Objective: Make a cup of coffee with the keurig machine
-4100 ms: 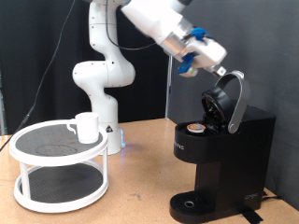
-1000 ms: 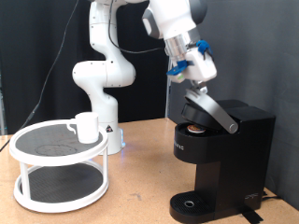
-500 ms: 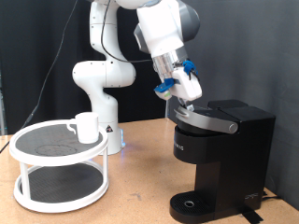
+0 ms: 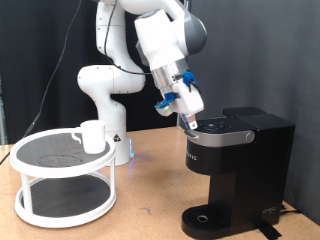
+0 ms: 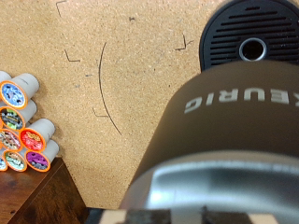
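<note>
The black keurig machine [image 4: 240, 165] stands at the exterior view's right with its lid down and flat. My gripper [image 4: 190, 121] rests on the front edge of that lid, fingers pointing down. The wrist view looks down the machine's rounded front with the KEURIG lettering [image 5: 238, 103] to the round drip base [image 5: 250, 39]; the fingers themselves do not show clearly there. The white cup [image 4: 92, 135] stands on the top tier of the white round stand [image 4: 62, 180] at the exterior view's left, far from the gripper. Nothing stands on the drip base [image 4: 205, 218].
The arm's white base [image 4: 112, 90] stands behind the stand. Several coloured coffee pods [image 5: 23, 121] lie in a cluster at the edge of the wooden table [image 5: 112, 84]. A black curtain hangs behind.
The lid stood open with a pod in the chamber; my gripper has pushed it down and forward, and it now lies shut. The cup has not moved.
</note>
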